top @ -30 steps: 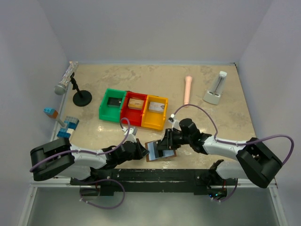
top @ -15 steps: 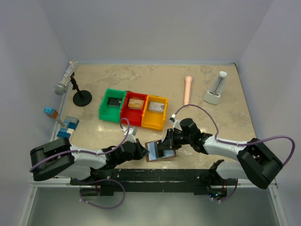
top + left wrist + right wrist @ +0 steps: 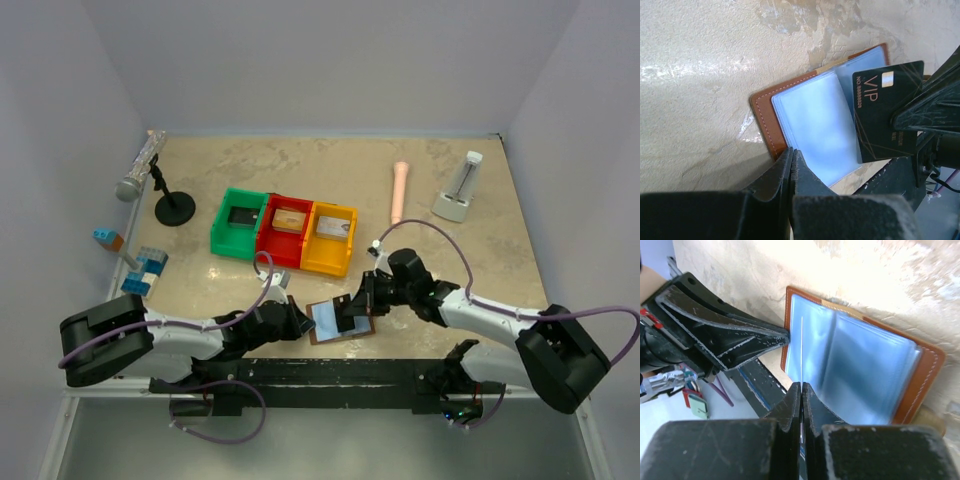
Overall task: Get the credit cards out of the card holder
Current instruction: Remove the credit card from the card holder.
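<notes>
The left fingers (image 3: 297, 322) are seen fully closed, with nothing carried between them. Their tips are set against the brown rim of the card holder (image 3: 335, 325) at its left edge. Whether the rim is pinched or only pressed down cannot be told from the left wrist view. The card holder (image 3: 812, 125) is laid open on the worktop (image 3: 450, 250), close to its near edge and between the two arms. Its pale blue sleeves (image 3: 865, 375) are turned up.

Over the right half of the holder a black card (image 3: 887, 110) marked VIP is held. It is gripped by the right fingers (image 3: 362, 300), which are shut flat on it. In the right wrist view the card is seen only as a thin edge (image 3: 802, 350) running out from the closed tips (image 3: 801, 390). It appears to be drawn clear of its sleeve, though the lower corner is hidden.

The step in hand is judged to be the pulling out of this card while the holder is steadied. Next, the card should be lifted away and set down, perhaps in the row of bins (image 3: 325, 262) just behind. The holder must be kept pinned so that it is not dragged along.
</notes>
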You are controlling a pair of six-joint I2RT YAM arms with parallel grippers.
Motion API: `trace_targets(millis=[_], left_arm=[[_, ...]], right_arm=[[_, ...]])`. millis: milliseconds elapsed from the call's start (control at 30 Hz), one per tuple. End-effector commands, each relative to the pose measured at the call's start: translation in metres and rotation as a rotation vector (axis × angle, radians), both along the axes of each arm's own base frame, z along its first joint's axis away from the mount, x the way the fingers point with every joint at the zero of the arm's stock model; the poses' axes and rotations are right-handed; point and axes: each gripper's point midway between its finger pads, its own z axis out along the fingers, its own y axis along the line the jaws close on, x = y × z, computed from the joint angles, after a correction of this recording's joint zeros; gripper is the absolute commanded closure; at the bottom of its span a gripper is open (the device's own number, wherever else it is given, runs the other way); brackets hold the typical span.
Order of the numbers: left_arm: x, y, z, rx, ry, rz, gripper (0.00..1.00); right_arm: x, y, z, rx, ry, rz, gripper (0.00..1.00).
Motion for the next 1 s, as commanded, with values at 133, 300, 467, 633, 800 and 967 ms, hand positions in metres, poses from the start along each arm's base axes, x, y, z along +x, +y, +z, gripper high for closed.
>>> trace_targets(millis=[133, 300, 467, 633, 800, 967], left_arm=[[-0.013, 0.032, -0.029, 0.150, 0.028, -0.018, 1.00], [0.000, 0.020, 0.016, 0.104, -0.084, -0.037, 0.87], [0.013, 0.007, 0.084, 0.034, -0.221, -0.058, 0.55], [0.018, 0.014, 0.126, 0.009, -0.298, -0.048, 0.49], [0.028, 0.050, 0.162, -0.088, -0.438, 0.065, 0.51], [0.013, 0.063, 0.198, -0.222, -0.591, -0.046, 0.41]], right_arm=[[0.016, -0.014, 0.035, -0.032, -0.139, -0.010, 1.00], [0.012, -0.022, 0.057, -0.060, -0.226, 0.044, 1.00], [0.004, -0.028, 0.081, -0.059, -0.283, 0.095, 1.00], [-0.004, -0.025, 0.112, -0.012, -0.354, 0.171, 1.00], [-0.032, -0.015, 0.138, 0.095, -0.362, 0.341, 1.00], [-0.061, -0.010, 0.155, 0.148, -0.389, 0.509, 1.00]])
